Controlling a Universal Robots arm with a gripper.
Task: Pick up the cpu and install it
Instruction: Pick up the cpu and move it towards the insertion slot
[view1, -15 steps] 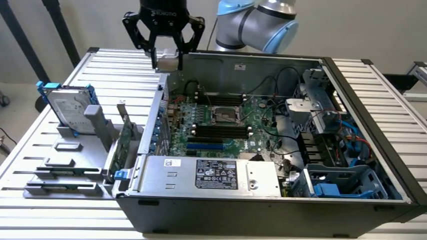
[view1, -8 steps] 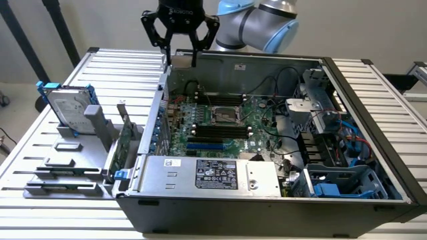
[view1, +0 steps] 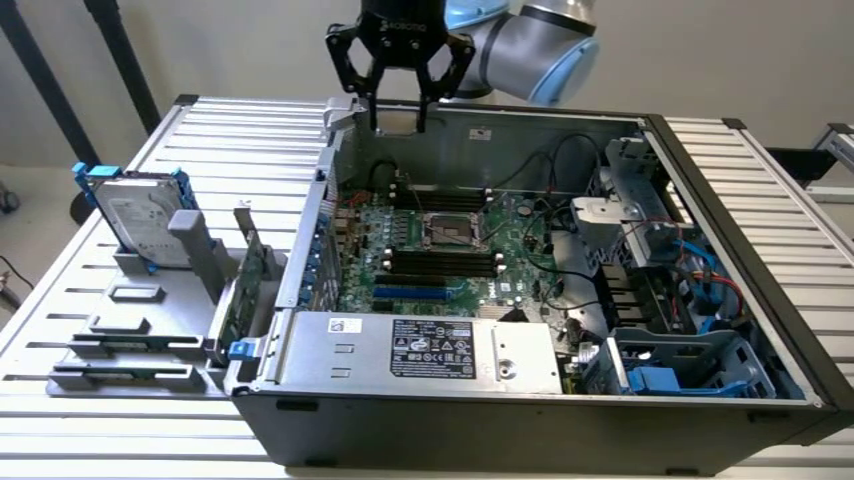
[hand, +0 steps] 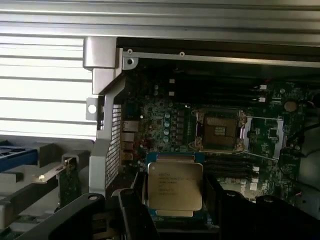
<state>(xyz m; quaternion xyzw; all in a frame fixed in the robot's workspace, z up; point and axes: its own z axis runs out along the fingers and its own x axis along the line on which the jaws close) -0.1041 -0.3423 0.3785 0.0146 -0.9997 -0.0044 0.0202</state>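
The cpu (hand: 175, 186), a flat square chip with a dull silver top and printed text, sits between my gripper's (hand: 175, 202) dark fingers (hand: 131, 212). The gripper (view1: 399, 122) is shut on it and hangs over the inside of the open computer case (view1: 747, 400). On the green motherboard (view1: 507, 280) the cpu socket (view1: 451, 232) lies open with its metal frame around it. In the wrist view the socket (hand: 219, 131) lies apart from the chip, deeper in the case.
On the exterior view's left, a grey holder (view1: 127, 335) carries a silver hard drive with blue brackets (view1: 136, 215) and an upright card (view1: 248, 285). A silver box with a black label (view1: 430, 350) fills the case front. Cables and blue drive bays (view1: 667, 375) crowd the right.
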